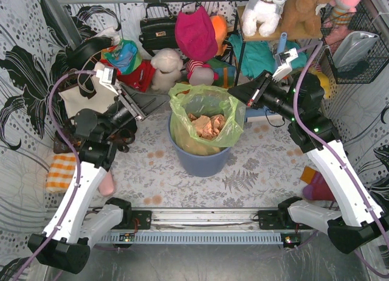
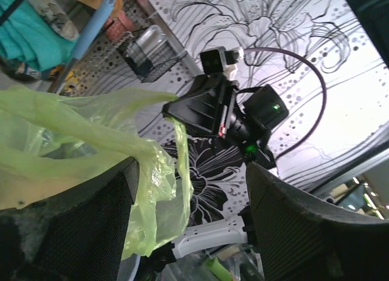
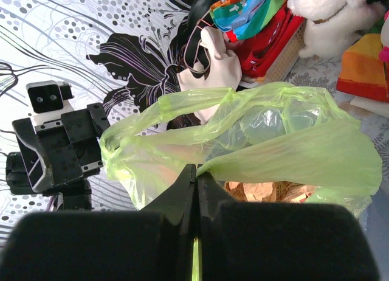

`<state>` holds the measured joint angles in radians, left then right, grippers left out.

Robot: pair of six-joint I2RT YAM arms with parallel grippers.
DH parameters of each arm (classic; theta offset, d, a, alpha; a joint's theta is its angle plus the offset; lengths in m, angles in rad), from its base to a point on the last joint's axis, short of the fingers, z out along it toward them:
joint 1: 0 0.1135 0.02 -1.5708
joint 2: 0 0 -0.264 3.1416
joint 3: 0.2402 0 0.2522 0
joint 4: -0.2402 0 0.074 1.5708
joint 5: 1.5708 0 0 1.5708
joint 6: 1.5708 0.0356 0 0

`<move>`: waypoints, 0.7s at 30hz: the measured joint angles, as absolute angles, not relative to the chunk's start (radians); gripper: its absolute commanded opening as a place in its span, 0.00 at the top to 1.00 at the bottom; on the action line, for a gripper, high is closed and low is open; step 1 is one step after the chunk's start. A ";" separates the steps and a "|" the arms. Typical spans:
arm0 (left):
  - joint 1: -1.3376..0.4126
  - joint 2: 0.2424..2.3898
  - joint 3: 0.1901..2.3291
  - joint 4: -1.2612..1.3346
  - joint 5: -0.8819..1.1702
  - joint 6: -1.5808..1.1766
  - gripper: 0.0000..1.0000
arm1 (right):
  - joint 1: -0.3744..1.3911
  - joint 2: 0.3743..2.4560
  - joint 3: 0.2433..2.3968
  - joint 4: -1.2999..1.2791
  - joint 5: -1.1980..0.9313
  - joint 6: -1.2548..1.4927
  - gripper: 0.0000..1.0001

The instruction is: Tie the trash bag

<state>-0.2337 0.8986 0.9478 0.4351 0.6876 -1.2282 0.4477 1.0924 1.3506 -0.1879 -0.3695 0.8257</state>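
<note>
Though not yet tied, stands open-mouthed at the middle of the table [image 1: 261, 171]: trash bag [image 1: 209, 111] of thin green film, lining a round blue bin [image 1: 200, 159] and folded out over its rim. Shows crumpled tan paper [image 1: 208, 126] low inside the mouth. Pinched at the right-hand edge by the right gripper [image 1: 233, 93], fingers pressed fully together, a pleat of green film caught in the seam between them and drawn up above the bin. Same grip from the right wrist: closed black fingers [image 3: 170, 202] at the bottom, film fanning away from their tips. Flanked on the opposite side by the left gripper [image 1: 138, 112], jaws spread wide and holding nothing, near the bag's left edge. From the left wrist: two dark pads [image 2: 79, 226] far apart, loose green film lying by the left one and hanging into the gap; cannot tell whether touching. Beyond that gap, faces the right gripper with a strip of film trailing from its tip. Behind the bin: a black handbag [image 1: 158, 28], a cream tote [image 1: 91, 98], a white plush dog [image 1: 264, 7] on a shelf, a wire basket [image 1: 358, 56] on the right wall.
</note>
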 measured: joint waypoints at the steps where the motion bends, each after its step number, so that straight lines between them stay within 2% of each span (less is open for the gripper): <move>1: -0.234 0.902 0.965 0.397 0.684 -1.202 0.20 | 0.448 1.092 1.351 -0.188 -0.369 0.826 1.00; 15: -0.234 1.161 1.176 0.125 0.750 -1.014 0.20 | 0.448 1.087 1.346 -0.186 -0.365 0.826 1.00; 21: -0.234 1.221 1.190 0.126 0.826 -1.026 0.19 | 0.448 1.083 1.336 -0.177 -0.362 0.826 1.00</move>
